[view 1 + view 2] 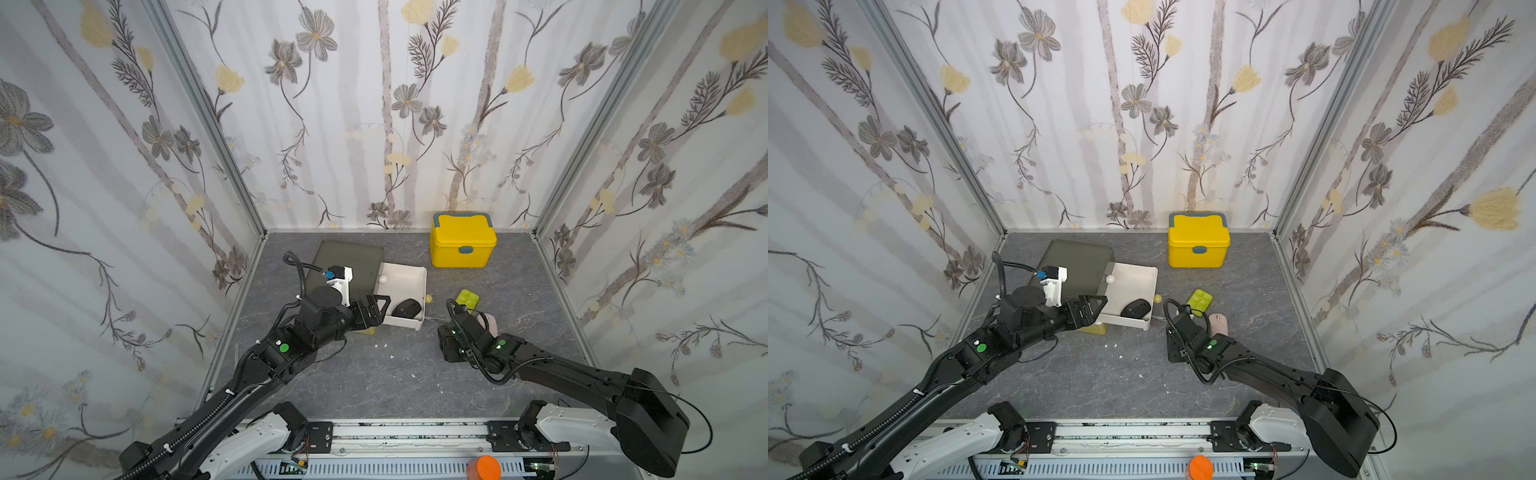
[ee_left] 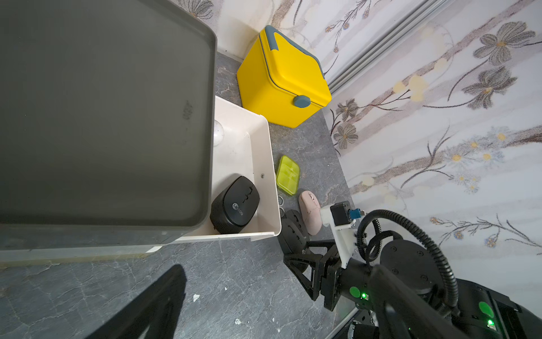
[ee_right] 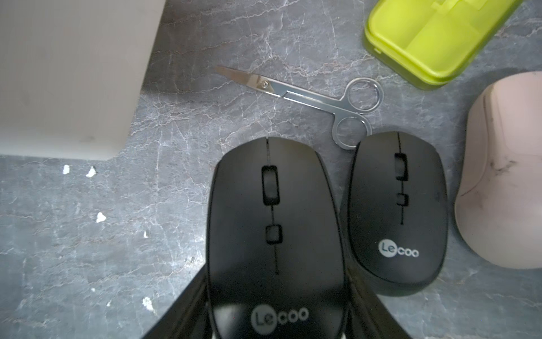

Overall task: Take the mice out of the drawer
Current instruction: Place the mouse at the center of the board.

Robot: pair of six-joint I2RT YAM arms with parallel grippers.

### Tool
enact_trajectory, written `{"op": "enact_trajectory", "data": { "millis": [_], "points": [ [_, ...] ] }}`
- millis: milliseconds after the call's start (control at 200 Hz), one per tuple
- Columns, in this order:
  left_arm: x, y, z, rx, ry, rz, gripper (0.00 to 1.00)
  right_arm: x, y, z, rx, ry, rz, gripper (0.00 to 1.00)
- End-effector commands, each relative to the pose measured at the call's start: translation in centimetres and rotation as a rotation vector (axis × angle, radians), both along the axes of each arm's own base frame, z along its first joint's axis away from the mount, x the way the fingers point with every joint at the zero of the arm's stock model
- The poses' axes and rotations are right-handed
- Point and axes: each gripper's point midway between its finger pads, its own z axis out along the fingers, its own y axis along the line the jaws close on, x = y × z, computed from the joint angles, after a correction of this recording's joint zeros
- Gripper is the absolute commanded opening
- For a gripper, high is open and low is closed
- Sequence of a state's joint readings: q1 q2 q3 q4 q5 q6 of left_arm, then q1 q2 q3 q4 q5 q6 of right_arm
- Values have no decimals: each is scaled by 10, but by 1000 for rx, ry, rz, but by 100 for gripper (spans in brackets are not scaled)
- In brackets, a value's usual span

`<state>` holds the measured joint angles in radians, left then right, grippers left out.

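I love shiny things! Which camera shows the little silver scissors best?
The right wrist view: the scissors lie whole and sharp there, blades shut. The left wrist view shows only their finger rings peeking past the wall of the drawer. In both top views they are just a thin pale sliver.

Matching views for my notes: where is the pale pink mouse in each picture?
Top view: pale pink mouse right of the white drawer, partly behind the right arm.
Top view: the mouse in the same place, more of it showing.
Left wrist: mouse outside the drawer, past its corner.
Right wrist: mouse cut off at the frame edge.
Shared landmark: lime-green pill box, close beside it everywhere.
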<state>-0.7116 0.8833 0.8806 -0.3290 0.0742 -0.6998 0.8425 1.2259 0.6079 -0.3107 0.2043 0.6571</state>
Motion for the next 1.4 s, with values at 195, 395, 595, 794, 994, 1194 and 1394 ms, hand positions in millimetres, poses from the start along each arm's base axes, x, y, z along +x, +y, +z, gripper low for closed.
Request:
{"op": "enact_trajectory", "data": {
  "millis": [195,395,595,794,994,1194,1394],
  "points": [
    [3,5,5,-8,-25,29,100,12,11,-7,-16,-60,-90,49],
    [3,6,5,2,-27,36,100,13,11,-16,-31,-66,-118,49],
    [4,8,6,10,-28,43,100,13,10,-28,-40,-49,-141,49],
    [5,8,5,11,-25,48,100,13,8,-36,-56,-40,-161,48],
    [6,7,4,15,-24,46,100,14,7,-40,-63,-39,-176,48],
    [6,7,3,20,-24,49,100,16,11,-43,-63,-29,-167,53],
    [6,7,3,23,-24,48,100,17,13,-40,-69,-30,-164,59]
  ]
}}
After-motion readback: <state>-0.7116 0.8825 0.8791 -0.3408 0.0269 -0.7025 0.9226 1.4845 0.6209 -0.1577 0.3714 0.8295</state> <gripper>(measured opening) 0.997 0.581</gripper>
